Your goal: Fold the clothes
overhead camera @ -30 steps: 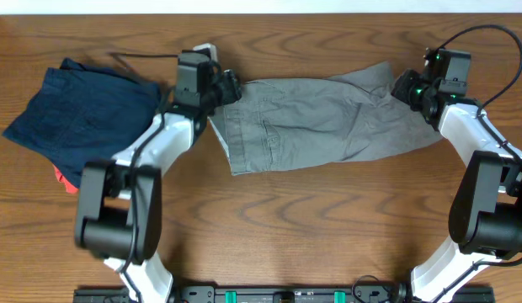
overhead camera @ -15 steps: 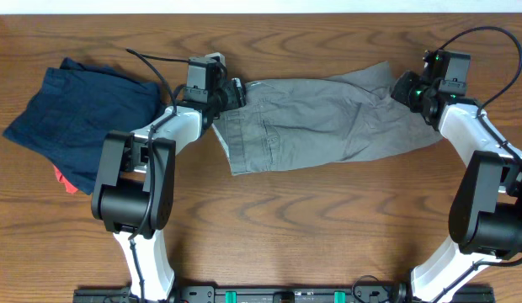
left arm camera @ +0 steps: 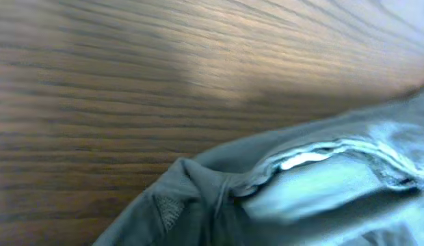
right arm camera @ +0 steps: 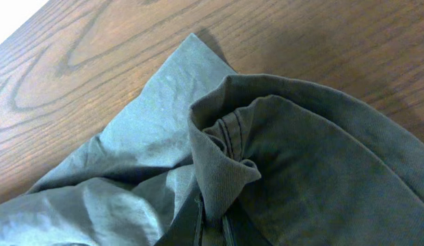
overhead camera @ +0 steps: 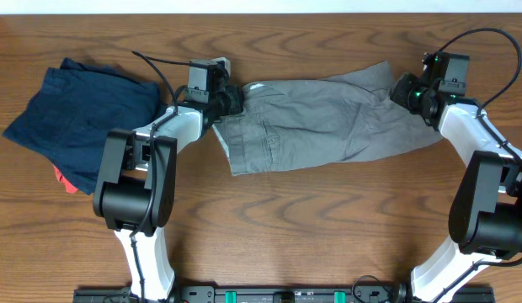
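Left gripper (overhead camera: pixel 233 97): it sits at the left end of the shorts (overhead camera: pixel 320 118), at the waistband. Its fingers appear in neither the overhead nor the wrist view, so I cannot tell whether they are spread or pressed together.

Right gripper (overhead camera: pixel 402 91): it is at the far right corner of the shorts. In the wrist view the cloth is drawn up into a tight pucker running toward the fingers. I judge it pinched on that corner, though the fingertips themselves are not clearly seen.

Location: the shorts lie spread left to right across the far half of the table (overhead camera: pixel 286 236), between the two grippers. They are mostly flat, with wrinkles toward the right end.

Handling: I judge the fabric to be light, soft woven cotton. It will drape and sag rather than hold a shape, and it is not fragile. The waistband (left arm camera: pixel 314 154), with its paler lining showing, and the stitched seams are the firmest parts and the best places to grip. A single thin layer in mid-panel would likely slip or bunch.

Clearance: the far edge of the table is close behind the shorts, so there is little margin that way. The near half is bare wood, so I would carry any fold toward the near side. A navy garment (overhead camera: pixel 84 114) lies just left of the left gripper, with a red scrap (overhead camera: pixel 66 181) at its near corner. I would keep leftward travel short.
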`<control>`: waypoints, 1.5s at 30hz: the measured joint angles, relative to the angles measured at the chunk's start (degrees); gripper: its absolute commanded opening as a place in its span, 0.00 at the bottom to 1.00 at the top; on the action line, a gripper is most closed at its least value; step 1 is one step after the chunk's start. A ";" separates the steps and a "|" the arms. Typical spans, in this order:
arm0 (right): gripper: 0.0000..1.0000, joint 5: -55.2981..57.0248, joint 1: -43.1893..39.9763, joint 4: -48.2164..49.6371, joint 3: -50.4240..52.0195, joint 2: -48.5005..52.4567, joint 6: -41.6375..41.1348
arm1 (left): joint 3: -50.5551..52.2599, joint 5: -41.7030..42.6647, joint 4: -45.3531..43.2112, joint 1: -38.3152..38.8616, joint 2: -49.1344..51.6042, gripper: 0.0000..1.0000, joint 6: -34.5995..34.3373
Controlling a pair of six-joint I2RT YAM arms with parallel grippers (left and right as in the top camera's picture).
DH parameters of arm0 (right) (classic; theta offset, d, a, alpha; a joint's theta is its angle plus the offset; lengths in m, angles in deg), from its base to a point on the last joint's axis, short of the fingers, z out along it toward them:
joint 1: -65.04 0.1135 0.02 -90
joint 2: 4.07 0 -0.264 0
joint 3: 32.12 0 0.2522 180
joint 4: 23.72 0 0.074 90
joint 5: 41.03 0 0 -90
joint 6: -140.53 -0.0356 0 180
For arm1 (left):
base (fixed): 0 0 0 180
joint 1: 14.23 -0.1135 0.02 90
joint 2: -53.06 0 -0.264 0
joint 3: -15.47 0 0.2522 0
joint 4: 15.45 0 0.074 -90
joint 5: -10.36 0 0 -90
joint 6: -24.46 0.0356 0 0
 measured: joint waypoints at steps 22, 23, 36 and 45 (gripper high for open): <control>0.01 -3.28 -4.31 -6.43 0.02 -23.10 2.58 | -0.92 5.07 52.85 0.59 -34.38 0.06 -3.61; 0.01 -3.74 -4.28 -6.40 0.00 -24.72 2.95 | -0.90 5.14 54.21 0.68 -34.75 0.06 -4.11; 0.01 -6.69 -1.97 -2.64 0.02 -18.88 4.72 | 9.11 -5.51 43.45 2.10 -33.97 0.06 -14.62; 0.01 -5.18 0.13 8.94 0.02 -5.46 5.16 | 17.20 -13.20 21.68 2.10 -32.94 0.06 -19.41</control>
